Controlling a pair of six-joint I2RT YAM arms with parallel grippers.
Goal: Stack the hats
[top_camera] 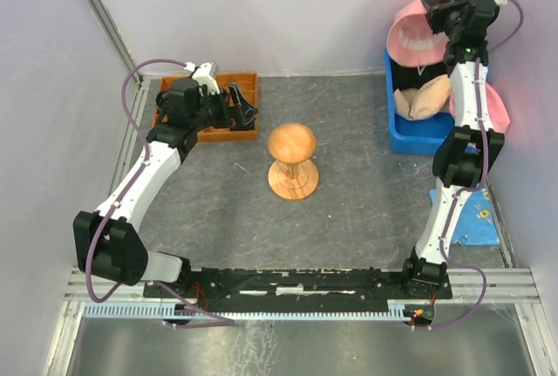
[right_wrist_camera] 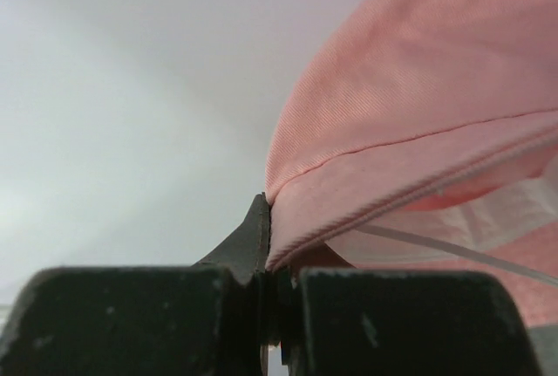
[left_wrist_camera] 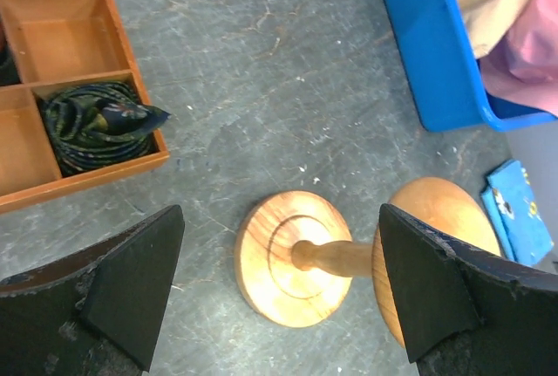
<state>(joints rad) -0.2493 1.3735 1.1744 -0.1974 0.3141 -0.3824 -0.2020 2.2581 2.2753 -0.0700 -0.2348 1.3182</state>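
Observation:
My right gripper [top_camera: 438,17] is raised at the back right, above the blue bin [top_camera: 406,139], and is shut on the brim of a pink hat [top_camera: 408,37] that hangs from it. The right wrist view shows the jaws [right_wrist_camera: 270,219] pinching that pink hat [right_wrist_camera: 410,105] at its stitched edge. A beige hat [top_camera: 424,97] lies in the bin. A second pink hat [top_camera: 499,107] shows behind the right arm. In the left wrist view the beige hat [left_wrist_camera: 493,10] and a pink hat [left_wrist_camera: 527,53] sit in the bin [left_wrist_camera: 432,53]. My left gripper [top_camera: 245,109] [left_wrist_camera: 279,297] is open and holds nothing.
A mushroom-shaped wooden stand [top_camera: 292,160] [left_wrist_camera: 296,258] stands mid-table. A wooden compartment tray [top_camera: 212,134] [left_wrist_camera: 61,36] at the back left holds a dark coiled bundle [left_wrist_camera: 100,123]. A blue cloth [top_camera: 479,219] [left_wrist_camera: 519,210] lies by the right arm.

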